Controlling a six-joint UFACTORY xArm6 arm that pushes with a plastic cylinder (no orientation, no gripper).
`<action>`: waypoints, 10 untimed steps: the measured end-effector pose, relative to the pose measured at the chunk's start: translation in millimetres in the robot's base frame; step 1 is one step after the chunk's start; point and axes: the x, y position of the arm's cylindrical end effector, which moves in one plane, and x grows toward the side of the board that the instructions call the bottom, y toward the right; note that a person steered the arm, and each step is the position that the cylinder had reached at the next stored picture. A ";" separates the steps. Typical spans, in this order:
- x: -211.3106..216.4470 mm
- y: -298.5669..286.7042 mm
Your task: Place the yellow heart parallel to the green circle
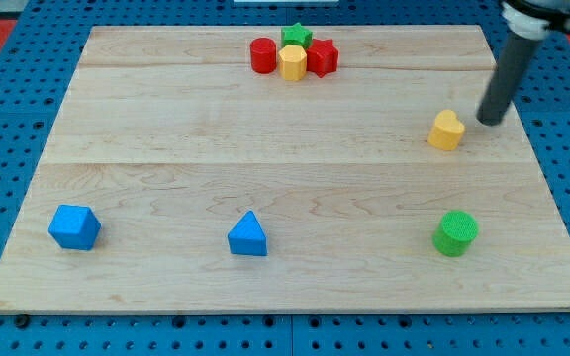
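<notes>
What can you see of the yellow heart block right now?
The yellow heart is a small, solid-looking block with a glossy painted look, lying flat on the wooden board at the view's right, its lobes towards the upper right. It stands alone, touching no other block. My tip is just to its right, with a narrow gap between them. The green circle lies well below it, towards the view's bottom.

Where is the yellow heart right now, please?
The yellow heart sits at the view's right, above the green circle, with my tip just to its right.
</notes>
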 end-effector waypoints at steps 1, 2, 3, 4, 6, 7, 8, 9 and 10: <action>23.4 -8.5; -12.1 -14.0; -7.9 -71.3; -7.0 -54.7; -7.8 -54.7; -7.8 -53.1; -7.6 -50.2; -2.9 -34.7; -2.9 -31.5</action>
